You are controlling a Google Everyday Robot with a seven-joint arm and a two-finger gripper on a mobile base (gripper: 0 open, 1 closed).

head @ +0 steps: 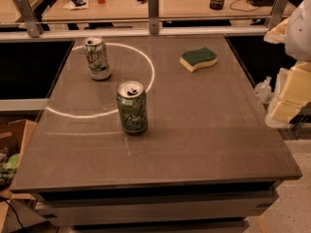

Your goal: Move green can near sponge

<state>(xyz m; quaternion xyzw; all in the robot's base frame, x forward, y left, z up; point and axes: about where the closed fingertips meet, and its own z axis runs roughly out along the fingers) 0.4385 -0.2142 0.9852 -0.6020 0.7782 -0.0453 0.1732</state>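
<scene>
The green can [132, 107] stands upright on the grey table [204, 144], left of centre, its silver top showing. The sponge [198, 58] lies flat at the far right of the table, dark green layer up over pale yellow foam, well apart from the can. My gripper [287, 97] is at the right edge of the view, beside and off the table's right edge, far from both can and sponge. It holds nothing that I can see.
A paler silver-white can with green lettering [97, 58] stands at the far left, inside a white circle marked on the table. A metal rail [153, 18] runs along the far edge. A cardboard box [12, 149] sits on the floor to the left.
</scene>
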